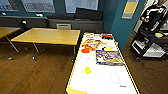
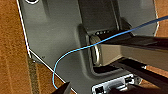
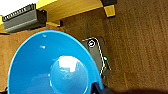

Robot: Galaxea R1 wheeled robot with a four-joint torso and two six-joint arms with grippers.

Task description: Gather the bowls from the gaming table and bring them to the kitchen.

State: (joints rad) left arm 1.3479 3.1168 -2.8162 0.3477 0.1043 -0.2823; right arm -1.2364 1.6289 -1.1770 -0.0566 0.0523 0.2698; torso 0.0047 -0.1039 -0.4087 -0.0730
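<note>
The blue bowl (image 3: pixel 50 67) is apparently held by the right gripper; the yellow seen near the gaming table (image 1: pixel 105 82) edge is part of the table, flanked by open floor (image 1: pixel 37 75).

**Games room furniture and clutter at an office**

A wooden table (image 1: pixel 47 35) stands on dark wood flooring (image 1: pixel 37 72), a second one (image 1: pixel 6 31) beside it near teal walls (image 1: pixel 117 22). A colourful game box (image 1: pixel 109 58) lies flat near orange pieces (image 1: pixel 86 50). A person (image 1: pixel 156 13) stands behind a black cart (image 1: pixel 147 45).
</note>
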